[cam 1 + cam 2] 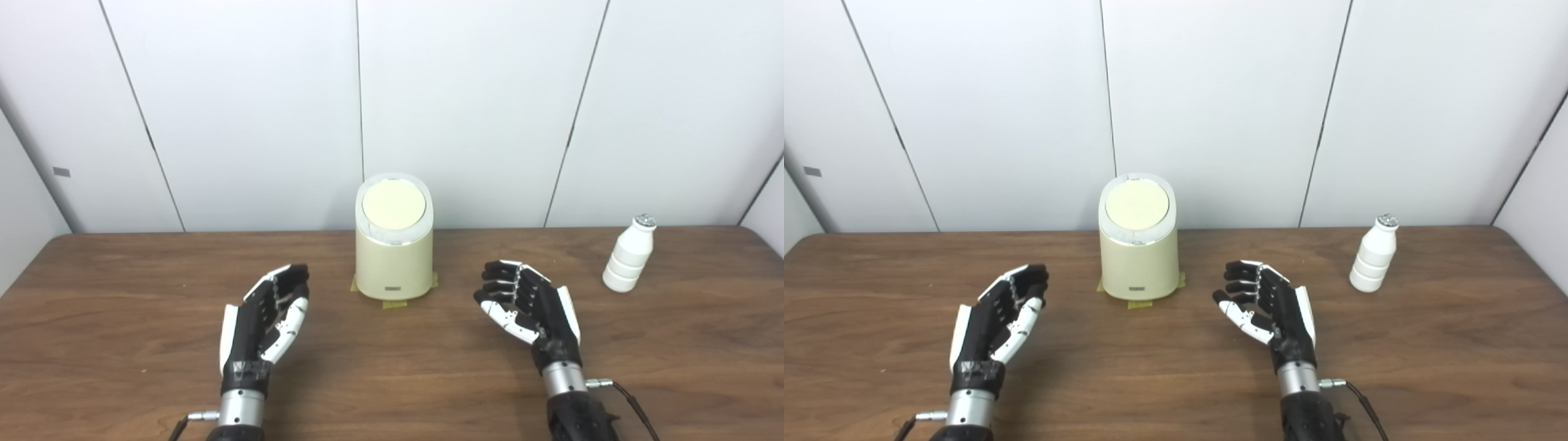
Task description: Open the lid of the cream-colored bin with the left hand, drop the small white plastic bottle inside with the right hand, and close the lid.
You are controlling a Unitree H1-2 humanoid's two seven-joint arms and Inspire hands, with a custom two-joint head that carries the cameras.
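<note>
A cream-colored bin point(394, 257) stands upright at the middle back of the wooden table point(392, 380), its round lid point(393, 205) down flat. The small white plastic bottle point(629, 256) stands upright far to the right of the bin. My left hand point(266, 318) hovers in front of the bin to its left, palm turned inward, fingers apart and holding nothing. On the other side my right hand point(530, 306) mirrors it, partly curled and empty, well short of the bottle.
Yellow tape tabs point(395, 303) stick out under the bin's base. White wall panels point(478, 110) rise right behind the table's back edge. Bare wood lies between the hands and in front of them.
</note>
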